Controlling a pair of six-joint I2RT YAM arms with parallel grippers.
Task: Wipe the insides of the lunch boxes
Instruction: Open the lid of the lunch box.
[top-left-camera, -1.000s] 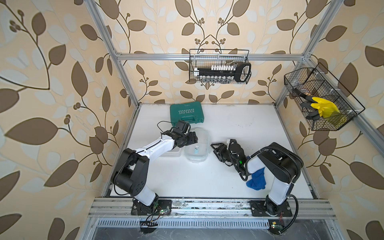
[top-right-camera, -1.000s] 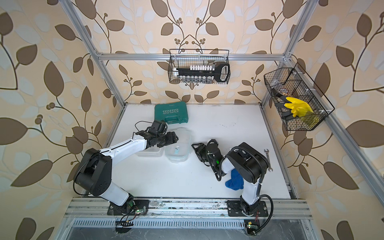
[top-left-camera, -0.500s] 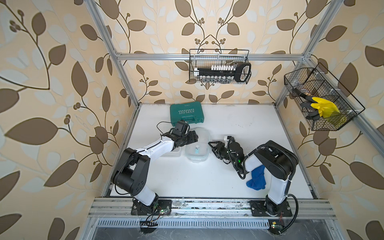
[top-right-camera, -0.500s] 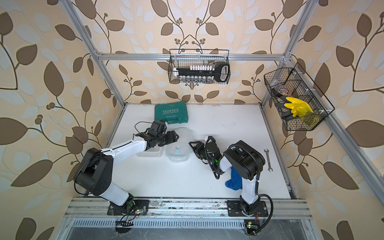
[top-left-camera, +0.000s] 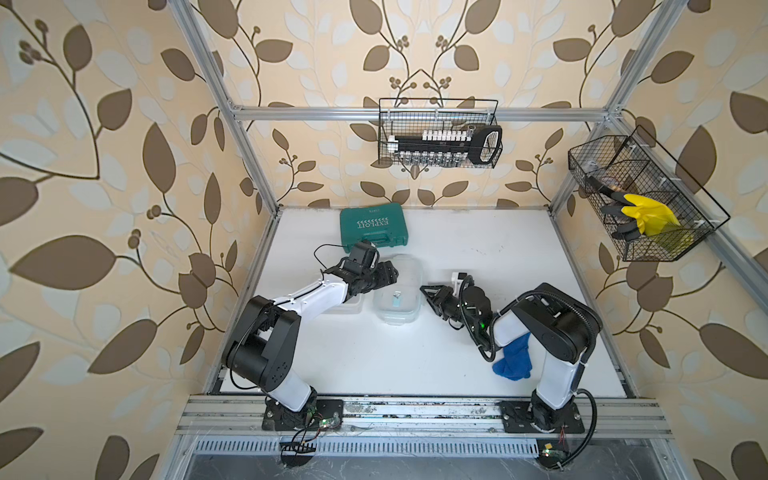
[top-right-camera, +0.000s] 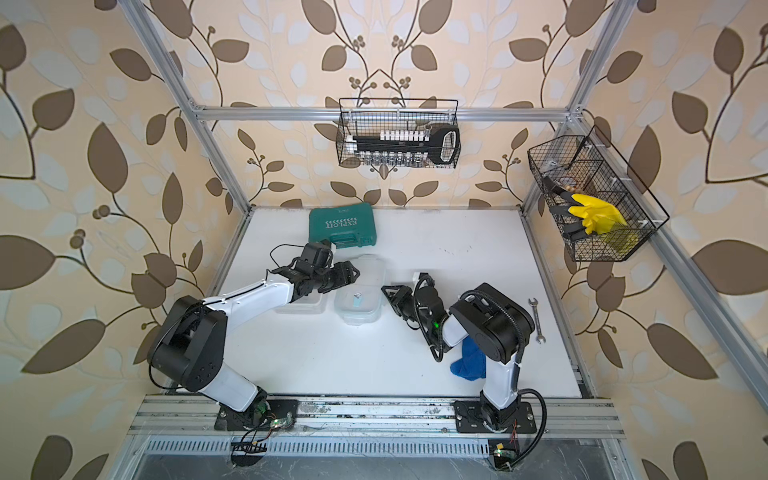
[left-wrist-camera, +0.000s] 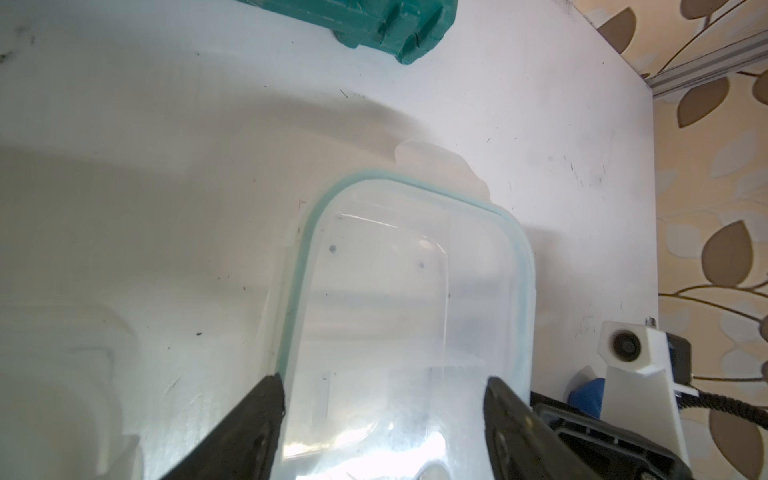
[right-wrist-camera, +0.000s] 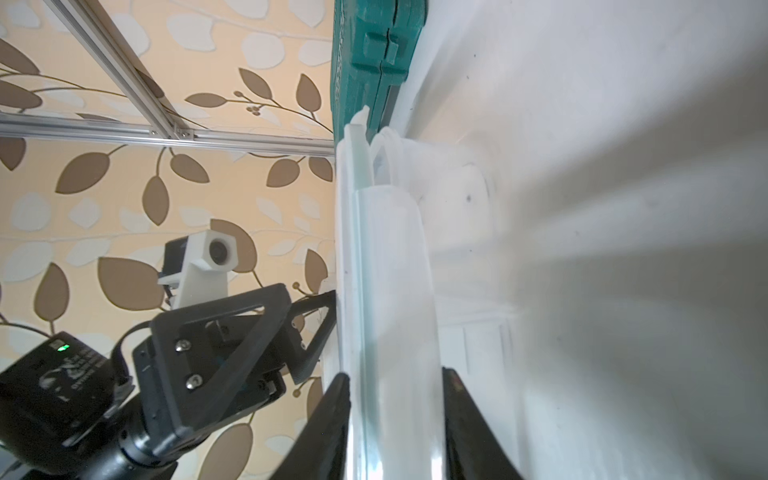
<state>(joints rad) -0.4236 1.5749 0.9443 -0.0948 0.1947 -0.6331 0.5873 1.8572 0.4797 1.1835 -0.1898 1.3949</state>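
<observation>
In both top views you get the lunch box (top-left-camera: 397, 309) mid-table, btwn the left gripper (top-left-camera: 390, 274) and right gripper (top-left-camera: 424, 291). Its clear walls melt into the white table (top-left-camera: 478, 249), so its far end is hard to trace. A second tub (top-left-camera: 347, 307) sits half under the left arm (top-left-camera: 316, 295) and a blue cloth (top-left-camera: 513, 361) half under the right arm (top-left-camera: 552, 328), w/ a wrench (top-right-camera: 536, 320) beside that arm in a top view and a teal case (top-left-camera: 374, 228) behind them. Left wrist view: jaws stand wide over the green-rimmed lid (left-wrist-camera: 407, 270), one fingertip (left-wrist-camera: 274, 386) at its rim, the other over its surface, nothing pinched btwn them; the case is cut off by the frame. Right wrist view: the box is a blurred band seen edge-on, w/ the jaws set fairly close astride its edge, lid on one side, wall on the other; you can't tell if they've clamped.
</observation>
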